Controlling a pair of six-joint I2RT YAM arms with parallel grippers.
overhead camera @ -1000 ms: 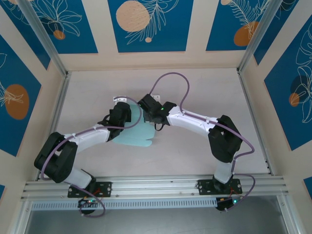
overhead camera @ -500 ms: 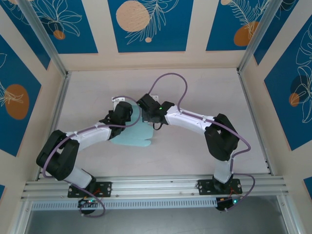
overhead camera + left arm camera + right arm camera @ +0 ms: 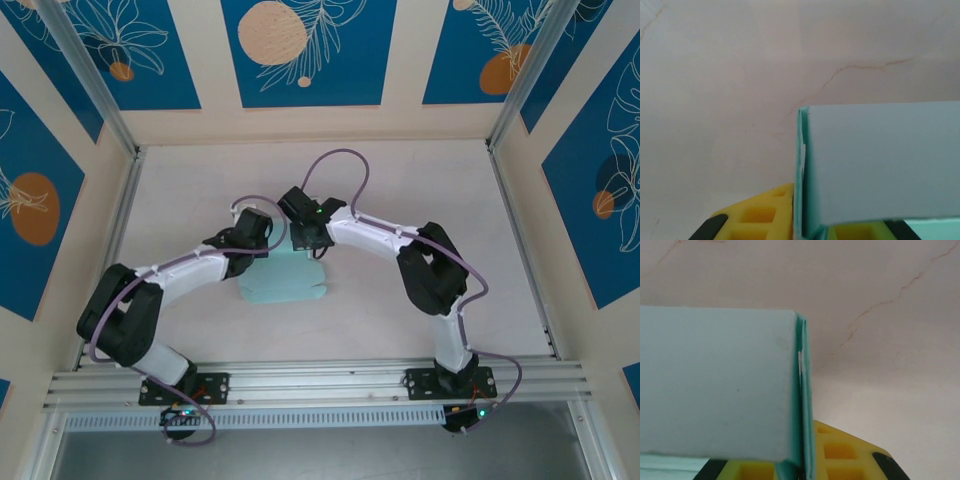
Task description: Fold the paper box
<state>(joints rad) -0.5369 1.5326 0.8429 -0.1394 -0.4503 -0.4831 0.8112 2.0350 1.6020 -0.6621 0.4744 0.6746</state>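
From above, the left arm bends in from the left side, and the left pincer (image 3: 261,251) comes down on the far left corner of the paper box (image 3: 285,285). The box is a pale mint card shape lying on the table (image 3: 420,190) near the middle, directly in front of both wrists. In the left wrist view this pincer is narrow. Its yellow pads (image 3: 760,222) are closed on the box's folded edge, and a flat panel (image 3: 880,160) spreads away to the right. Whether anything lies inside the box cannot be told. Further right, the right pincer (image 3: 307,247) meets the box's far right corner. In the right wrist view it is equally narrow, with one yellow finger (image 3: 840,457) pressed against the doubled card edge (image 3: 802,405).
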